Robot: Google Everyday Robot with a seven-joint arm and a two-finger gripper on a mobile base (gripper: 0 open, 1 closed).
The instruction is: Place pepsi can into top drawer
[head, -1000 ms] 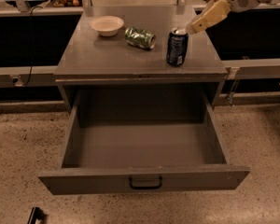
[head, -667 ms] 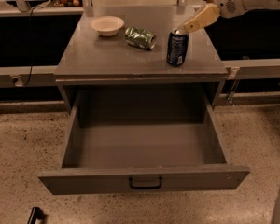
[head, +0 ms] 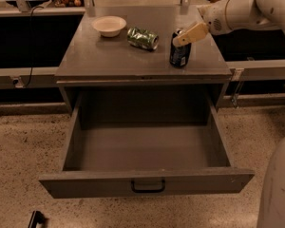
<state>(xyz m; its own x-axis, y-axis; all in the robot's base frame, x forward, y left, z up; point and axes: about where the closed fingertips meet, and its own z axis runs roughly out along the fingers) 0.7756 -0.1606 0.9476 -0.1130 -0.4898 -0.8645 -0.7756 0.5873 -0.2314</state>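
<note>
The pepsi can [head: 179, 53], dark blue with a white patch, stands upright on the cabinet top [head: 109, 56] near its right front. My gripper [head: 179, 40] reaches in from the upper right on a white arm [head: 237, 11]. Its tan tip is across the can's upper front, near the side away from the arm. The top drawer [head: 99, 183] is pulled fully open below the cabinet top. Its inside shows nothing in it, and its black handle [head: 147, 186] sits at the centre of the front panel.
A white bowl [head: 109, 25] and a green-and-silver can [head: 143, 38] lying on its side are on the cabinet top, left of the pepsi can. My pale base [head: 278, 184] fills the lower right corner. A small black object [head: 35, 218] lies on the speckled floor.
My gripper has moved left and down, from beside the pepsi can to its upper front. The can, bowl and drawer have not moved.
</note>
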